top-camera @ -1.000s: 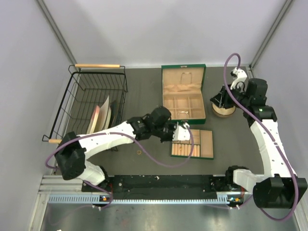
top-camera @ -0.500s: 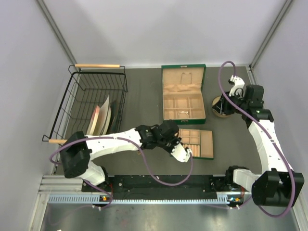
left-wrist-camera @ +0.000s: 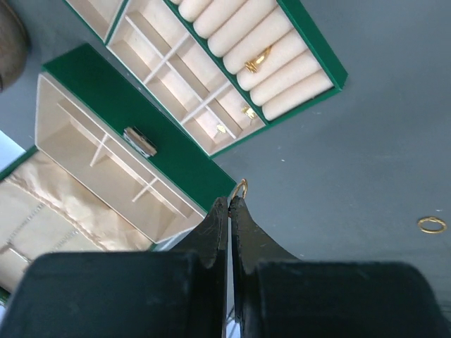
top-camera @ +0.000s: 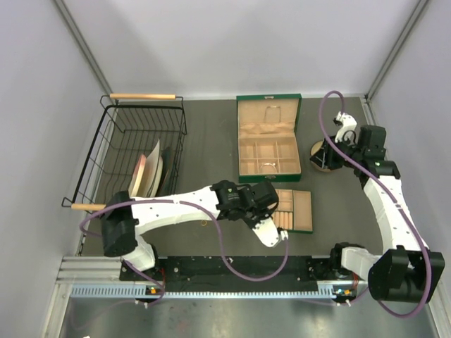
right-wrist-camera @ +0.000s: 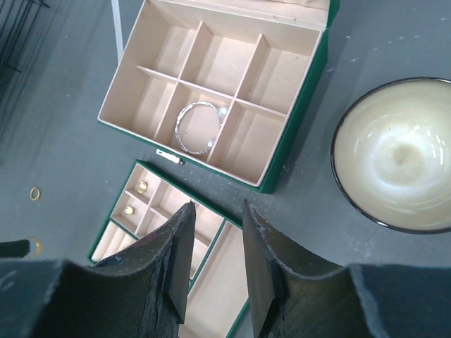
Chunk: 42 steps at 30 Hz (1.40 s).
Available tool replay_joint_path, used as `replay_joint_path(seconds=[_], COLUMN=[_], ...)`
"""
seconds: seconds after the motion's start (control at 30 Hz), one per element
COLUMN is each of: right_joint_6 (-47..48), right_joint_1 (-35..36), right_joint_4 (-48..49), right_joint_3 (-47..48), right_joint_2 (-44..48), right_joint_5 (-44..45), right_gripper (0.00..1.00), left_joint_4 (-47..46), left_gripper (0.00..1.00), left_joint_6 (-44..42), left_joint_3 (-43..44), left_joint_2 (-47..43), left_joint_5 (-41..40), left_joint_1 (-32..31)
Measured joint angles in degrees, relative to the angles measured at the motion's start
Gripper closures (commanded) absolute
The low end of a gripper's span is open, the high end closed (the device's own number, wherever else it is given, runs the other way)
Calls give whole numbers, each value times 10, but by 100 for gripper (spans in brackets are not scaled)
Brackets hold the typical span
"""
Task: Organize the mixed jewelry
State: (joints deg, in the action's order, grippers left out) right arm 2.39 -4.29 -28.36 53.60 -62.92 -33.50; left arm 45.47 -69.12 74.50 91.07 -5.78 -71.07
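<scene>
In the left wrist view my left gripper [left-wrist-camera: 231, 199] is shut on a small gold ring [left-wrist-camera: 241, 190] that pokes out past its tips, above the dark table beside the green box. The tan tray [left-wrist-camera: 320, 55] holds another gold ring [left-wrist-camera: 257, 58] on its rolls and two studs [left-wrist-camera: 248, 111] in two separate small compartments. One loose ring [left-wrist-camera: 431, 224] lies on the table. From above, the left gripper [top-camera: 276, 239] hangs near the tray's [top-camera: 304, 211] front left corner. My right gripper [right-wrist-camera: 217, 205] is open and holds nothing, high up by the round bowl.
The open green box [top-camera: 268, 148] stands behind the tray, with a silver bracelet [right-wrist-camera: 197, 127] in one compartment. A round bowl [right-wrist-camera: 398, 155] sits to its right. A black wire basket [top-camera: 134, 151] with plates is at the left.
My left arm has turned at the wrist, almost on the spot, gripper still shut. The right gripper came down a little and is still moving.
</scene>
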Motion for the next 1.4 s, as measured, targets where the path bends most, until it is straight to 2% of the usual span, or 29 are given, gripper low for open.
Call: replay_joint_path(seconds=[0.2, 0.37, 0.73, 0.93, 1.4], right_joint_6=[0, 0, -1, -4, -4], right_joint_1=[0, 0, 0, 0, 0], right_joint_4=[-2, -7, -19, -28, -32], right_joint_3=[0, 0, 0, 0, 0], right_joint_2=[8, 27, 35, 36, 36], right_joint_5=[-26, -45, -87, -104, -117], right_gripper=[66, 66, 66, 66, 66], left_joint_4=[-26, -72, -193, -225, -260], left_gripper=[100, 100, 100, 100, 100], left_joint_6=[-62, -119, -238, -271, -323], left_joint_3=[24, 22, -21, -33, -83], left_joint_2=[40, 56, 91, 118, 120], left_joint_5=[7, 44, 125, 145, 172], left_joint_1=[-5, -10, -12, -10, 21])
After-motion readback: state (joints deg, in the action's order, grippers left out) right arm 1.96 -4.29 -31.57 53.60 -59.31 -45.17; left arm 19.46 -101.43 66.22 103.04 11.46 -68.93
